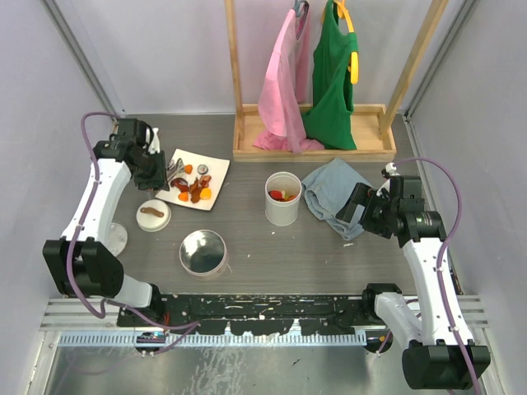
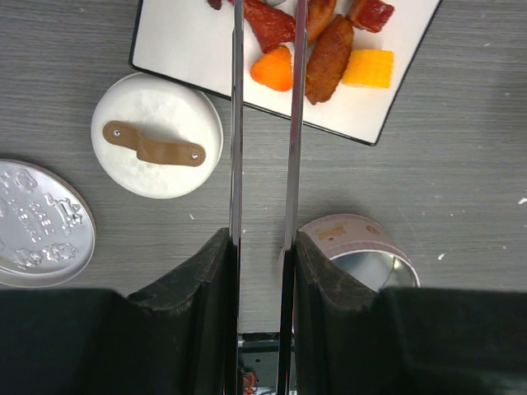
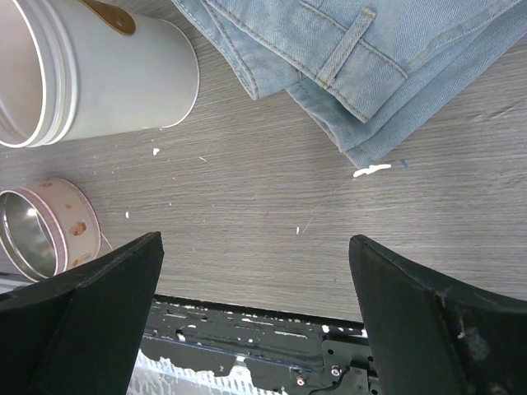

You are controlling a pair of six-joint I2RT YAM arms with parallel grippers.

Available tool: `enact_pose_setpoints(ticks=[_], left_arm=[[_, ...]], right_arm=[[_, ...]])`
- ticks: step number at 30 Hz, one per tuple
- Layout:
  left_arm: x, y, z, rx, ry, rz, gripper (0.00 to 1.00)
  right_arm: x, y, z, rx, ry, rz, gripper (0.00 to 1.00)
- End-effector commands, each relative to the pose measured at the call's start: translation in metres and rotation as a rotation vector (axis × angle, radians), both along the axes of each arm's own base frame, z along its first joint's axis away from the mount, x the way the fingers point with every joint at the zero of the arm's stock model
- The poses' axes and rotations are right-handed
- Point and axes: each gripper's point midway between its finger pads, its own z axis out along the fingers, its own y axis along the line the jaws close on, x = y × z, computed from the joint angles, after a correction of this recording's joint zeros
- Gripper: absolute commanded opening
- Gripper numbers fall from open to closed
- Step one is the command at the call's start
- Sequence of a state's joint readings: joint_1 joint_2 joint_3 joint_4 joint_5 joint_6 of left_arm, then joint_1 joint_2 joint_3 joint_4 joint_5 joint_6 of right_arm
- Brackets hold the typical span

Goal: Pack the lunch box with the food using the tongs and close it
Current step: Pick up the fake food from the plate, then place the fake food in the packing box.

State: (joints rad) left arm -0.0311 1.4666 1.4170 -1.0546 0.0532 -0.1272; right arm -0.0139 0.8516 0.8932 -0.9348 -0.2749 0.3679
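Tongs front and centre in the left wrist view: two slim metal arms run side by side straight up the frame, a gap between them, out over the plate and off the top edge. Food sits right there on the plate in orange, brown, yellow and red pieces, with the orange one showing between the two arms. The tips are out of frame here. The top view has them over the plate, but too small to tell whether they touch a piece.

Left claw pinches the tongs, one dark pad pressed against the outside of each arm.

Only the top view gives the lunch box whole: a white upright cylinder mid-table, with red and orange bits already inside.

The left wrist view adds what the top one blurs. A white lid with a brown strap lies just beside the plate, an embossed silver lid sits at the left edge, and a pink-patterned tin is by the right pad.

Right claw is spread wide, holding nothing, hovering over bare table. Its camera catches the lunch box's wall, the tin and folded jeans.
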Motion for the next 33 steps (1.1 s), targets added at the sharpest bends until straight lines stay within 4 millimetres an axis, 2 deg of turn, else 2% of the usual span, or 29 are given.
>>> enact_pose_setpoints(ticks=[1, 7, 17, 19, 29, 33], left_arm=[[-0.009, -0.012, 0.025, -0.079, -0.080, -0.007, 0.22], [-0.022, -0.017, 0.029, -0.107, -0.072, -0.026, 0.22], [-0.038, -0.048, 0.044, -0.277, -0.075, -0.075, 0.22], [-0.048, -0.051, 0.043, -0.281, -0.051, -0.069, 0.22], [-0.118, -0.063, 0.046, -0.315, 0.017, -0.029, 0.21], [-0.139, -0.065, 0.043, -0.308, 0.044, -0.020, 0.21]], right_arm=[[0.012, 0.003, 0.017, 0.004, -0.075, 0.017, 1.00], [0.011, 0.003, 0.016, 0.004, -0.074, 0.018, 1.00], [0.009, 0.002, 0.014, 0.000, -0.073, 0.011, 1.00], [0.010, 0.002, 0.015, 0.003, -0.073, 0.012, 1.00], [0.010, 0.004, 0.014, 0.011, -0.073, 0.017, 1.00], [0.009, 0.004, 0.015, 0.013, -0.078, 0.019, 1.00]])
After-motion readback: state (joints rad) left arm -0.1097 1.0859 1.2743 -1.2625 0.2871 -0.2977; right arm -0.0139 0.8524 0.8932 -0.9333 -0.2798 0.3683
